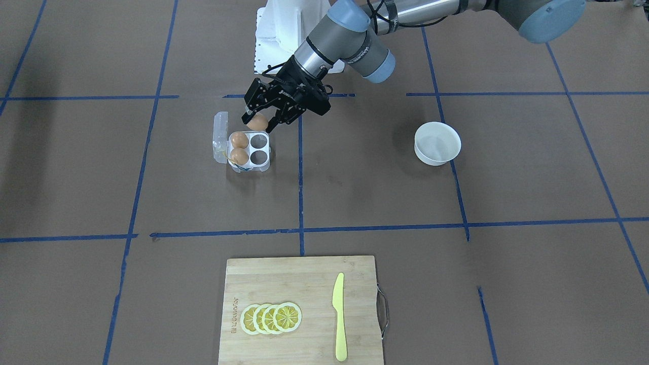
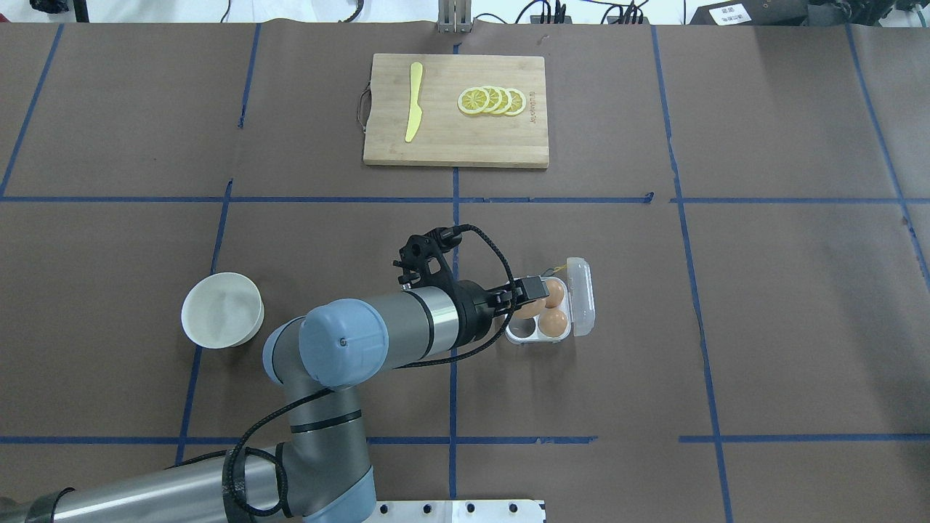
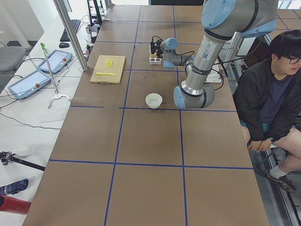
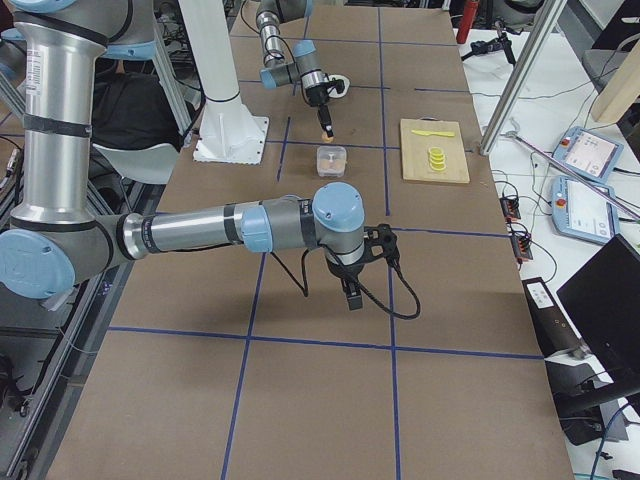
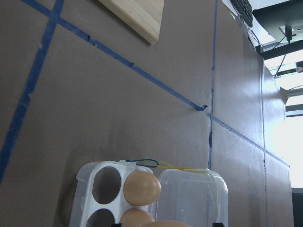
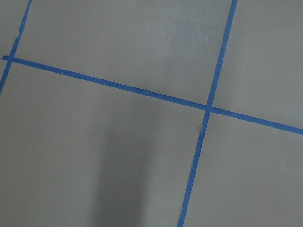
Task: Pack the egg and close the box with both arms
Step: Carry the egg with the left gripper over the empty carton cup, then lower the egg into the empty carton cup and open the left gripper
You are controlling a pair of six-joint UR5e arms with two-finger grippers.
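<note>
The egg [image 1: 256,123] is grasped by its sides in the clenched left pincer [image 1: 260,120] and is held just above the box [image 1: 259,148]. The box sits on the worktop [image 1: 91,177] near its middle, a little toward the robot's edge and the robot's right end. The clear lid [image 1: 220,136] is folded fully open on the side away from the left arm, so the arm's path to the cups is not blocked. The two cups next to the hinge are filled by two other eggs [image 1: 239,140]. The two cups on the arm's side are bare, and the carried egg hangs over that side. Which of the two cups it is aimed at cannot be told.

The egg appears to be kept clear of the rim so that it can be lowered straight down rather than dragged across the plastic. The step in hand is judged to be the placing. The closing of the lid is not yet begun.

The right pincer [image 4: 351,297] is pointed down over the worktop, well apart from the box and nearer the right end. It is probably parked there to leave room until the lid is to be shut. Whether it is released or clenched cannot be told, and only brown paper and blue tape are shown by its own camera.

A white bowl [image 1: 437,152] stands well apart toward the left end. A cutting board [image 1: 284,284] with a yellow knife [image 1: 338,317] and lemon slices [image 1: 271,318] lies at the middle of the far edge.
</note>
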